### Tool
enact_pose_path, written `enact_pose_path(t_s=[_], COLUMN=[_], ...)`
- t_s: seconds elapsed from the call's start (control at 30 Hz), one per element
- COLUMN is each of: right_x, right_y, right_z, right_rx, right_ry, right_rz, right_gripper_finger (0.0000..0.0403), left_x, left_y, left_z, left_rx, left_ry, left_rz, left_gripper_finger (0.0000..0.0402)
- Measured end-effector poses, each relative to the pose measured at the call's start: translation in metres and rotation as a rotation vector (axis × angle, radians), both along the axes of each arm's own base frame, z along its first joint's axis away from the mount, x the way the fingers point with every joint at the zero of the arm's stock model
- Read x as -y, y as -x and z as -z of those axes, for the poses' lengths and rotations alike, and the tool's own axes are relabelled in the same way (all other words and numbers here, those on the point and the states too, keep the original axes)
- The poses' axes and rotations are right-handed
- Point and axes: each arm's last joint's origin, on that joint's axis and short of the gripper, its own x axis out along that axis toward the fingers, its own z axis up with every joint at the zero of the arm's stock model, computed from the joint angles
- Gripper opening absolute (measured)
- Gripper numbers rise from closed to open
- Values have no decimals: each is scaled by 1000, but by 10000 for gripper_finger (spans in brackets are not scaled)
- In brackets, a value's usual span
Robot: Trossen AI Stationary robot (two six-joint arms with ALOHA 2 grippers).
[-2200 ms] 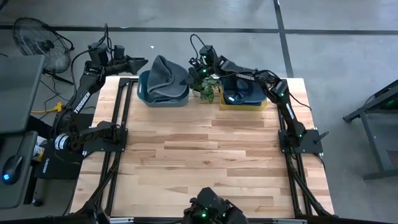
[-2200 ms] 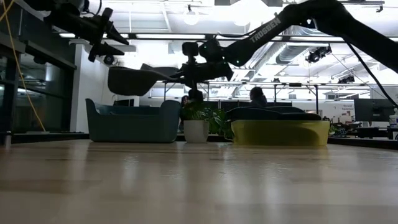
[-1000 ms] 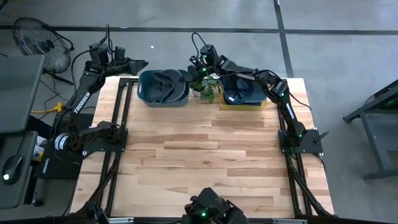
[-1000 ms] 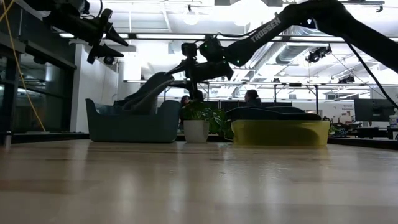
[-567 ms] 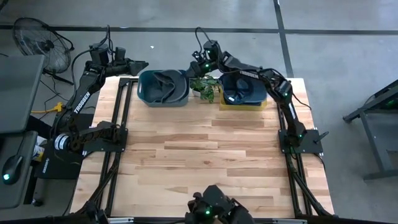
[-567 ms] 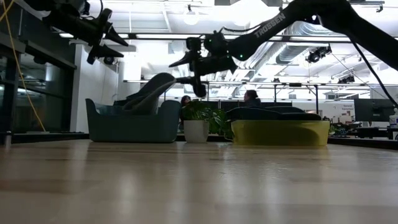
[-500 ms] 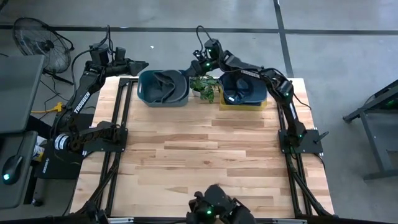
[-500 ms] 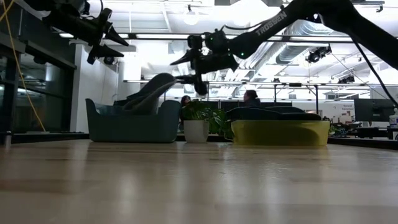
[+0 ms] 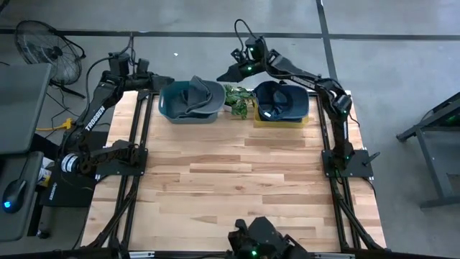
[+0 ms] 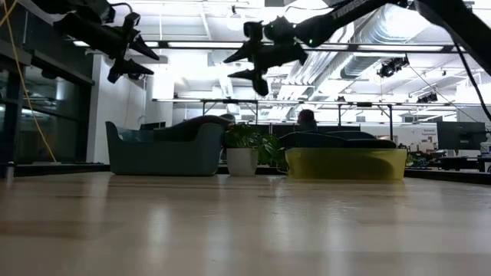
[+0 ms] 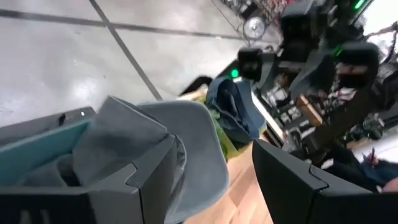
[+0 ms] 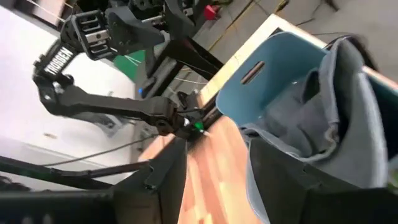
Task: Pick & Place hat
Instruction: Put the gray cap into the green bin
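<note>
Grey hat lies in the blue bin, brim draped over its rim. My right gripper hangs above, jaws apart, empty. Left gripper open, empty, beside the bin. I read "TROSSEN" on the left arm.

Two bins line the tabletop's far edge: one teal bin toward the far-left corner, one yellow bin toward the far-right. Each holds one hat, a grey hat and a navy hat. One potted plant stands between them.
</note>
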Motion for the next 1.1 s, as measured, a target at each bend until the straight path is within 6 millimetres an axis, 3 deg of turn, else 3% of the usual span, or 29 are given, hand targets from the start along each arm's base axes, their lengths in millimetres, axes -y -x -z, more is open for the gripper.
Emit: enact_pose_path(t_s=[0.4,0.77,1.1], right_x=[-41,-82,-109], right_y=[45,94,105], right_z=[-48,-79,-90], right_rx=[-200,-444,-554], right_ry=[215,373,478], right_rz=[36,54,74], right_gripper_finger=[145,152,174], left_x=[2,11,36], left_y=[-51,-67,-92], left_z=[26,39,44], left_rx=[-191,-523,-786], left_ry=[2,-309,-565], left_rz=[80,219,335], left_gripper_finger=[209,209,209])
